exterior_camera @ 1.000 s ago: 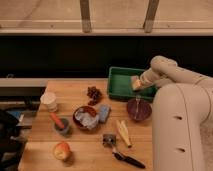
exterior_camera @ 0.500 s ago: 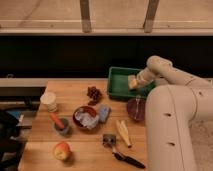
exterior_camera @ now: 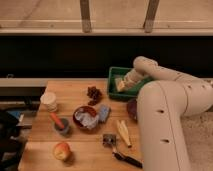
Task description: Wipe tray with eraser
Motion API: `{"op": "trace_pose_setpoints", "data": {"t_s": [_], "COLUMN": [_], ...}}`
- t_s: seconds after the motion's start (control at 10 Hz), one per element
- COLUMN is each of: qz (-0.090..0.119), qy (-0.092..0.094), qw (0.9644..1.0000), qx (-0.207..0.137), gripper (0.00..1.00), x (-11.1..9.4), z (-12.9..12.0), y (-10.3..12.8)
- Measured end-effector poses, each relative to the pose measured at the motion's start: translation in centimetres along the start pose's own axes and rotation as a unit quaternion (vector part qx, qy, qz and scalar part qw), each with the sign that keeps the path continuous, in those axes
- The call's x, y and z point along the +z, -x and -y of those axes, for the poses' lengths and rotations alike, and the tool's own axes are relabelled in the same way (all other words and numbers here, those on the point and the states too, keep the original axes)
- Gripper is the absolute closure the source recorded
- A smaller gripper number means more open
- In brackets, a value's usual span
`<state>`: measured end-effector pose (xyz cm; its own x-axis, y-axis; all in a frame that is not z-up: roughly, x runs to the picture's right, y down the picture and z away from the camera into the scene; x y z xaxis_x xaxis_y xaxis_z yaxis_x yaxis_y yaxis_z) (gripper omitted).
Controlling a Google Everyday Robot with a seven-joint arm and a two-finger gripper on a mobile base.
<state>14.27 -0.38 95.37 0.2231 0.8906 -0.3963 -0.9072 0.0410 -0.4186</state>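
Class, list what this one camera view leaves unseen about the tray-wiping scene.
- Camera view, tray: its right part is hidden behind the arm.
- Camera view, end effector, over the tray's inside: whether it grips the eraser is masked by its own body.
- Camera view, dark red bowl: its right side and contents are covered by the arm.

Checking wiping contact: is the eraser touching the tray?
Cannot tell. The camera view shows the gripper over the tray with the eraser; its underside is hidden.
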Motion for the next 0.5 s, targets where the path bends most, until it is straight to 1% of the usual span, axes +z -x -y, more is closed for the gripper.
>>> {"op": "trace_pose_setpoints", "data": {"t_s": [0.2,0.5], "qz": [-0.007,-0.014], "qy": [-0.020,-0.070], "qw": [0.9997,0.9969], "qx": [0.013,0.031], "gripper": [1.00,1.00], "x": [-0.9,-3.4], "z": [1.0,5.3], "y": [-0.8,-2.8]}}
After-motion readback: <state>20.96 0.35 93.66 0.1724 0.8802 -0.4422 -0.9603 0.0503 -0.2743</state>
